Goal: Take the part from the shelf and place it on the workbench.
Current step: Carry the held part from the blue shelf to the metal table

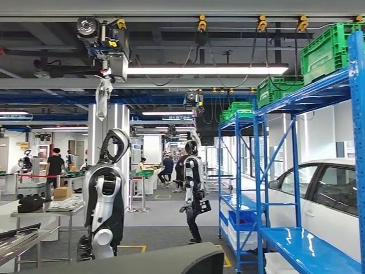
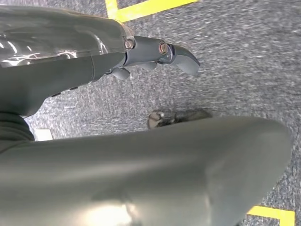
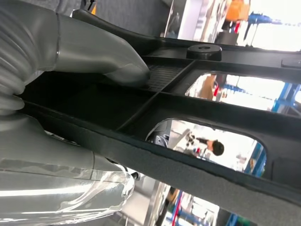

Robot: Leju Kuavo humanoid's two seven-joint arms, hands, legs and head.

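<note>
Right robot hand (image 3: pixel 71 94) gripped black plastic part (image 3: pixel 199 117), thumb pressed on top; left robot hand (image 2: pixel 156 52) empty, fingers loosely apart, above grey carpet (image 2: pixel 241 61). Blue shelf (image 1: pixel 301 240) at four o'clock.

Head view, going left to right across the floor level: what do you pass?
Grey workbench → silver humanoid robot → dark humanoid robot → blue shelf → white car.

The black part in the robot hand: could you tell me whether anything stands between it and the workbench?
The right robot hand already holds the black part. The metal workbench stands ahead on the left, with a parked humanoid robot right beside it. Bare grey floor lies ahead; nothing visible blocks the way.
</note>
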